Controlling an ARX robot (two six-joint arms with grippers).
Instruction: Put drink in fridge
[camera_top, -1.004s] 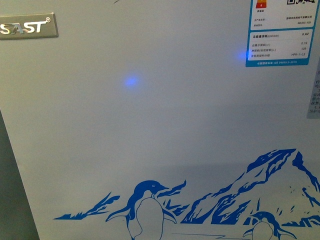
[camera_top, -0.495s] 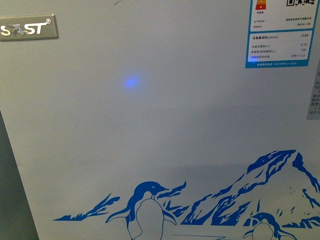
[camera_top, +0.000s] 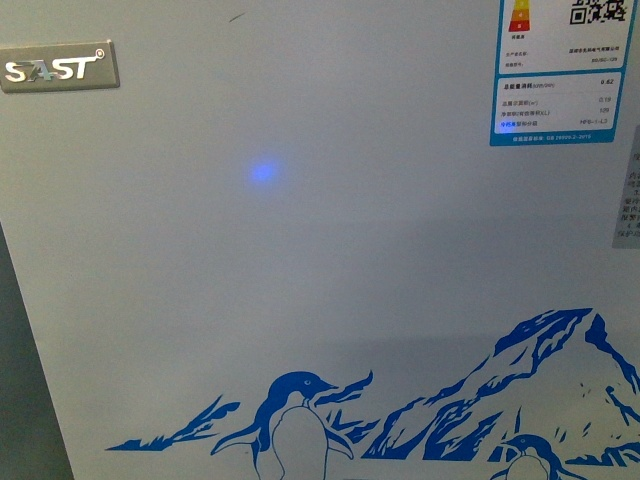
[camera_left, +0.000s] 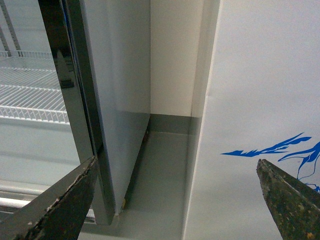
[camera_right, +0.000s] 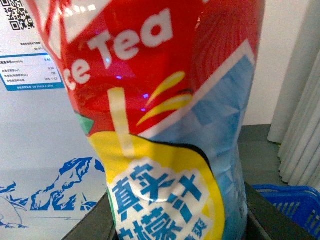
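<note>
The fridge (camera_top: 320, 250) fills the front view: a white front wall with a SAST badge, a blue penguin-and-mountain decal and an energy label. Neither arm shows there. My right gripper (camera_right: 175, 220) is shut on the ice tea bottle (camera_right: 165, 115), red, yellow and light blue, which fills the right wrist view; the fridge front (camera_right: 35, 140) lies behind it. My left gripper (camera_left: 175, 200) is open and empty, its dark fingers (camera_left: 55, 205) wide apart, facing the fridge's left corner (camera_left: 250, 100). The fridge's lid and basket are out of view.
A tall grey glass-door cabinet (camera_left: 75, 100) with white wire shelves (camera_left: 30, 90) stands left of the fridge, with a narrow floor gap (camera_left: 160, 170) between them. A blue basket (camera_right: 290, 205) and a pale curtain (camera_right: 300, 100) are on the right side.
The fridge's badge, label and decal have shifted slightly downward in the front view. Nothing else has visibly changed.
</note>
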